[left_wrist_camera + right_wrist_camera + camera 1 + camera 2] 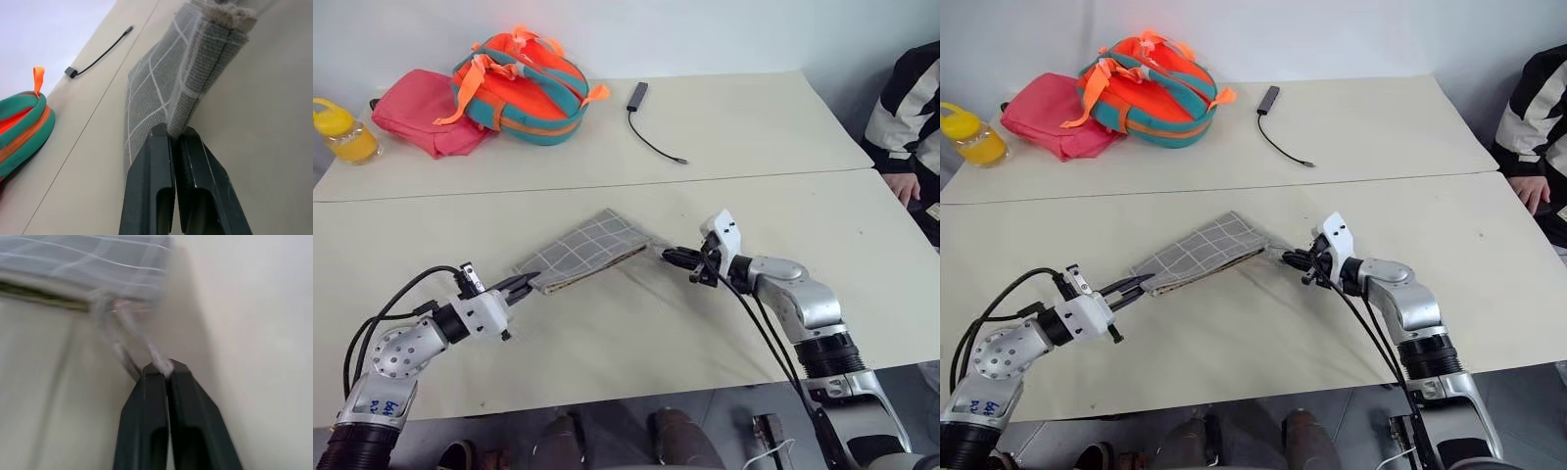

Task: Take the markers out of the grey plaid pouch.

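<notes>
Grey white-gridded pouch (pixel 587 251), black hands (pixel 521 288)

Left hand (pixel 521 288) pinched shut, right hand (pixel 674 258) fingers together, arms converging

I can see blue handwriting on my left arm's grey casing (pixel 386 399), but I cannot read it; nothing else carries any legible text.

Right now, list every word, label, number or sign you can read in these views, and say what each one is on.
No text can be read for certain.
Blue handwritten marks on the left arm's silver casing: too small to read.
Grey plaid pouch, orange-teal backpack, pink bag, yellow bottle, black cable adapter: no lettering visible.
</notes>
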Controlling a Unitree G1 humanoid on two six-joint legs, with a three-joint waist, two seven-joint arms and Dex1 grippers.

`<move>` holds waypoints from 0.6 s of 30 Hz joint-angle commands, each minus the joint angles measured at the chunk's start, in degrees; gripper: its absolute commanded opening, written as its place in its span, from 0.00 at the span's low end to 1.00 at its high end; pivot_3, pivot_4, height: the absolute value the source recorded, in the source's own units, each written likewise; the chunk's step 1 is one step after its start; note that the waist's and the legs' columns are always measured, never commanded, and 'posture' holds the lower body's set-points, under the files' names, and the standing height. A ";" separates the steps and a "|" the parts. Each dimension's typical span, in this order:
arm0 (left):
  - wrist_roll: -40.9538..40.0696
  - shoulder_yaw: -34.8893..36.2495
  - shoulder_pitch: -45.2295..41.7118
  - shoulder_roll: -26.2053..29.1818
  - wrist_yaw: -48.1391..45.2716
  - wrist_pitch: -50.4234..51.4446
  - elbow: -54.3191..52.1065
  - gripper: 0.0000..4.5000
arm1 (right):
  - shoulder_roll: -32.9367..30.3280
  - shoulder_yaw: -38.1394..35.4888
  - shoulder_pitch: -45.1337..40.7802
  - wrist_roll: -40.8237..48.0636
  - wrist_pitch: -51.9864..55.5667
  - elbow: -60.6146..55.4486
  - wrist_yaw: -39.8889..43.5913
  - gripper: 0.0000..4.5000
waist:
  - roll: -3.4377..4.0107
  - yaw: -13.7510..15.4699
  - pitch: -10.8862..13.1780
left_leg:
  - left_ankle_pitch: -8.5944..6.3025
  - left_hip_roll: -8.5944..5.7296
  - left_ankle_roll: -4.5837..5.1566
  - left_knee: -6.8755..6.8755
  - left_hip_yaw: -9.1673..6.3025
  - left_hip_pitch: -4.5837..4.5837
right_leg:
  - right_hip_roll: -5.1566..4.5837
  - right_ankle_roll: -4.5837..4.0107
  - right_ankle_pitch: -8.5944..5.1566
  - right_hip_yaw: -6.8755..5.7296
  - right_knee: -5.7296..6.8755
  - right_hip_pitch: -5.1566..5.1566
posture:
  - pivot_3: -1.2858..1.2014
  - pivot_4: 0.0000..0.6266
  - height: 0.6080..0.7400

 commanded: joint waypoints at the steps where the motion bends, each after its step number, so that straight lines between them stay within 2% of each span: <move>1: -0.87 1.39 -0.53 -0.38 -0.27 0.13 -1.66 0.00 | -2.80 -2.27 -0.91 0.19 -0.83 -3.75 1.67 0.36 | 0.00 0.04 0.00 | 0.00 0.00 0.00 0.01 0.00 0.00 | 0.00 0.00 0.00 0.00 0.00 0.00 | 0.52 0.24 1.00; 5: -1.39 1.49 -0.98 -0.80 -0.55 0.87 -1.94 0.00 | -6.44 -6.35 -2.08 1.71 -0.51 -6.57 1.99 0.36 | 0.00 0.15 0.00 | -0.01 -0.02 0.02 0.05 0.04 -0.01 | -0.01 0.01 0.01 0.03 0.00 0.00 | 0.52 0.24 1.00; 8: -2.17 1.27 -1.46 -1.46 -1.09 1.79 -2.35 0.00 | -5.24 -7.32 -3.00 4.59 0.88 -11.10 1.84 0.36 | 0.00 -0.03 0.00 | -0.01 0.00 0.03 0.07 0.03 -0.01 | 0.00 0.02 0.01 0.04 0.00 0.00 | 0.52 0.24 1.00; 11: -2.35 0.75 -2.14 -2.18 -1.72 2.32 -2.47 0.00 | -2.23 -6.21 -3.69 5.97 1.09 -15.13 0.76 0.23 | 0.00 -0.44 0.00 | -0.03 0.22 -0.05 0.10 0.03 0.00 | 0.17 0.01 0.01 0.15 0.04 -0.03 | 0.52 0.24 1.00; 14: -2.18 0.55 -3.08 -2.97 -2.03 2.96 -2.49 0.00 | -0.83 0.43 -1.62 1.60 -4.43 -19.70 2.49 0.01 | 0.00 -0.34 0.00 | -0.21 0.49 -0.22 0.34 0.04 -0.03 | 0.62 0.00 0.02 0.26 0.10 -0.03 | 0.52 0.24 1.00; 18: -1.89 0.12 -3.76 -4.14 -2.14 3.78 -3.40 0.00 | 0.51 6.65 0.49 -4.81 -11.26 -20.41 2.04 0.00 | 0.00 -0.32 0.00 | -0.29 0.55 -0.23 0.38 0.03 -0.03 | 0.68 0.00 0.02 0.30 0.12 -0.08 | 0.52 0.24 1.00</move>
